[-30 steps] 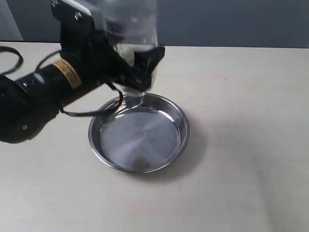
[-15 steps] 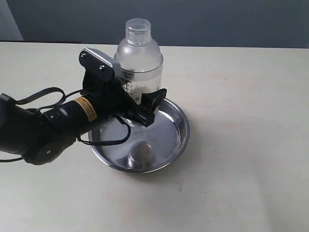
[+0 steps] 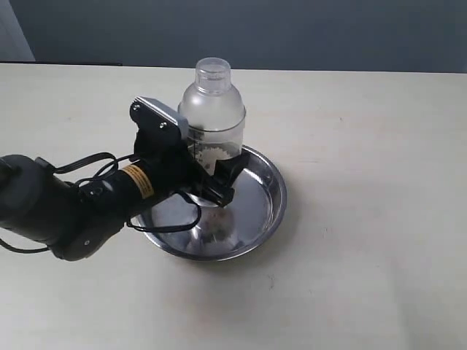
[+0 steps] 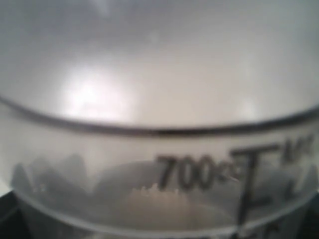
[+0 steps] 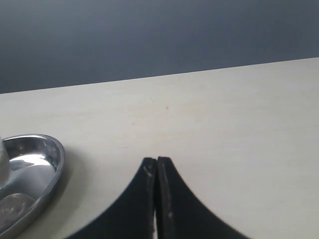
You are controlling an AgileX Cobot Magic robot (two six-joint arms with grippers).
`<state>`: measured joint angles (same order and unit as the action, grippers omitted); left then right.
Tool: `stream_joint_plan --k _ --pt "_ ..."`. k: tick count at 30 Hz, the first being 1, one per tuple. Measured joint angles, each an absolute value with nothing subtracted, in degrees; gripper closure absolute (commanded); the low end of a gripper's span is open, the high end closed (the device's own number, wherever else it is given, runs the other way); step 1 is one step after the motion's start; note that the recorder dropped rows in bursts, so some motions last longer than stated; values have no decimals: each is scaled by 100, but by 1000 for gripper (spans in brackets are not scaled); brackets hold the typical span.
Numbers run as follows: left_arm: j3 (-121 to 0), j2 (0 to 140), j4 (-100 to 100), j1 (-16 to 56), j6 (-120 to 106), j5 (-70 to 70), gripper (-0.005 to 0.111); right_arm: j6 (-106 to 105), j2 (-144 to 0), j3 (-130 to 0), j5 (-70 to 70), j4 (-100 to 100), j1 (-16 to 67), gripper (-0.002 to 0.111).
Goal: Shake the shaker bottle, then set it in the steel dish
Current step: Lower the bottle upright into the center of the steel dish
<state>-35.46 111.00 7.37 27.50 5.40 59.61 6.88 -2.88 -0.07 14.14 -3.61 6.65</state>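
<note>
Beige tabletop fills the scene, bare along its nearest edge. A little farther in, we see the left arm reaching from the left, black, with a yellow label and loops of black cable along it. Beside it sits the steel dish, round and shiny, its low rim catching the light.

The left gripper stands wide around the lower body of the shaker bottle and clamps it, with one dark finger across the front of the bottle. The bottle is upright within the back part of the dish. The gripper hides its base, so we cannot tell whether it rests on the dish's floor. A pale object with a toothed edge lies inside the clear body, and a round cap tops the domed shoulder.

From the left wrist, the bottle fills the view, blurred, with the printed scale reading 700.

From the right wrist, we see the right gripper with its fingers pressed together, holding nothing, above bare tabletop and apart from the dish's rim.

Farthest back, a dark grey-blue wall runs behind the tabletop.
</note>
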Motion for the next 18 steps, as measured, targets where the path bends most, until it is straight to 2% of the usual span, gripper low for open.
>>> stream_joint_plan --k 18 --pt "-3556 11575 630 2750 626 6182 106 688 -288 -7 1426 -361 665 109"
